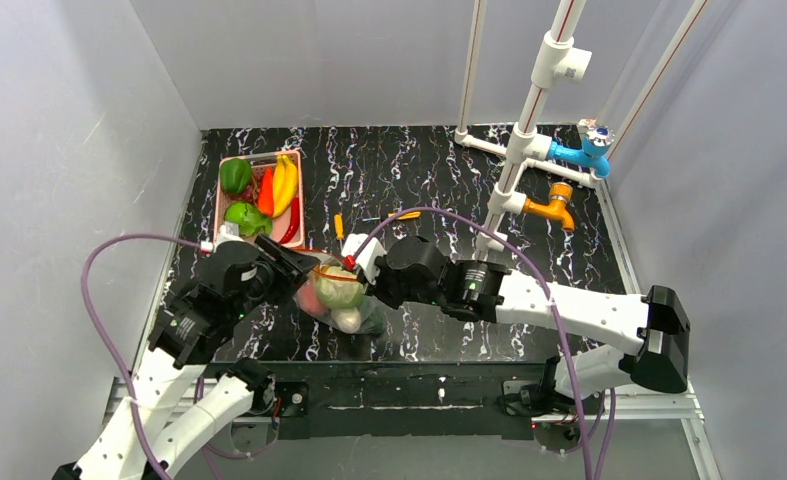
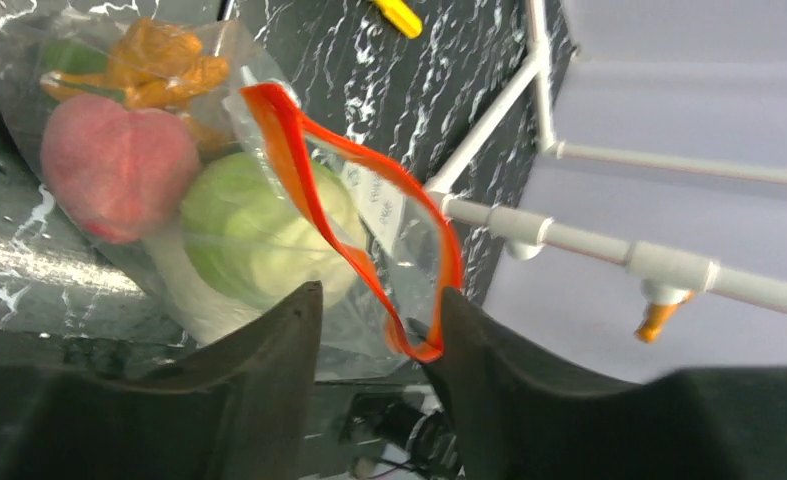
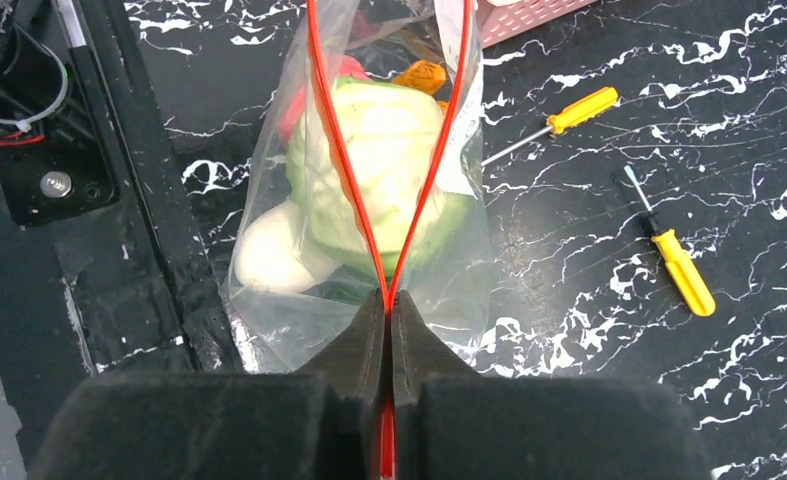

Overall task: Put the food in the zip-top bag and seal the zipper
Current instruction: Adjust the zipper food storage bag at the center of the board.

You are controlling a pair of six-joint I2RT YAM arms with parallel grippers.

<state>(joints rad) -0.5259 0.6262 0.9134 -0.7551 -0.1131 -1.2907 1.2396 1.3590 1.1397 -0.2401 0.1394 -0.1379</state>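
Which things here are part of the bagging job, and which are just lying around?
Job: clear bag, orange zipper, cabbage, pink ball, white radish.
Lying about: pink basket, yellow screwdrivers, white pipe rack.

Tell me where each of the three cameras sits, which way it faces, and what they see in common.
Top external: above and behind, looking down on the table; left arm and right arm both show.
Left wrist: looks past the open left end effector at the zipper.
Right wrist: looks down over the right end effector, shut on the zipper.
Shared: all three see the zip-top bag holding the cabbage.
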